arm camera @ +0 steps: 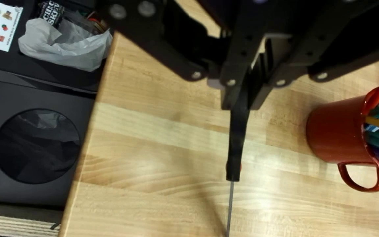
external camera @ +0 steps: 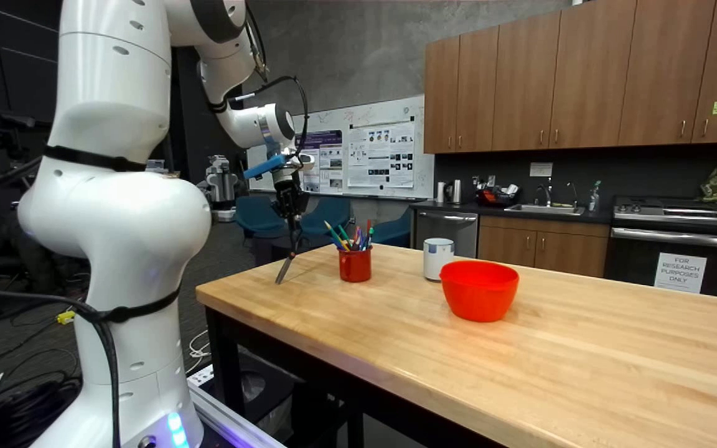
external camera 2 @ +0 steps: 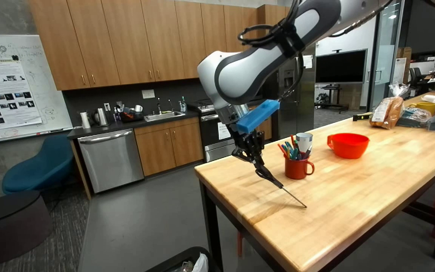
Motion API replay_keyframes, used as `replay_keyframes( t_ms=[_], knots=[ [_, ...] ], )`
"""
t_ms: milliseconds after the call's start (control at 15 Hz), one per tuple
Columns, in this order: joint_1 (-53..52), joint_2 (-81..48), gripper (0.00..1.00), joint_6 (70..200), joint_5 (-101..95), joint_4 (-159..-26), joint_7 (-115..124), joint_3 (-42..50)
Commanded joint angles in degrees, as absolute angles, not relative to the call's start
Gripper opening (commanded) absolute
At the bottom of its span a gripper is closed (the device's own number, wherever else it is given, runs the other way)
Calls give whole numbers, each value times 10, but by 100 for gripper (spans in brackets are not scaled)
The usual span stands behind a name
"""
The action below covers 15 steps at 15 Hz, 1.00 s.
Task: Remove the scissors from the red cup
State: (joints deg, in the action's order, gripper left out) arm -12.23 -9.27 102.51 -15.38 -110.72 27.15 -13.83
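My gripper point(arm camera: 240, 107) is shut on the scissors point(arm camera: 237, 141) by their dark handles. The thin grey blade points down toward the table and runs out of the bottom of the wrist view. The scissors also show in both exterior views point(external camera: 284, 269) point(external camera 2: 294, 197), outside the cup; I cannot tell whether the tip touches the table. The gripper shows in both exterior views point(external camera: 294, 231) point(external camera 2: 258, 164), tilted above the table's end. The red cup point(external camera: 355, 267) stands upright beside it, full of pens and pencils. It also shows in an exterior view point(external camera 2: 296, 169) and at the right of the wrist view point(arm camera: 339, 130).
A white mug point(external camera: 438, 260) and a wide red bowl point(external camera: 480, 294) stand on the wooden table point(external camera: 582, 367) beyond the cup. A bread bag point(external camera 2: 386, 112) and other items lie at the far end. Black bins point(arm camera: 38, 191) stand below the table edge.
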Motion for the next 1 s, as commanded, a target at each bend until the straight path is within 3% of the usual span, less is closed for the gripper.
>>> replay_keyframes(
  t_ms=[0, 600, 933],
  knots=[
    [-135, -99, 42, 1013, -170, -1093, 267, -121],
    [-130, -58, 98, 1025, -160, -1132, 258, -118],
    [-126, 5, 100, 1028, -135, -1180, 216, -123]
  ],
)
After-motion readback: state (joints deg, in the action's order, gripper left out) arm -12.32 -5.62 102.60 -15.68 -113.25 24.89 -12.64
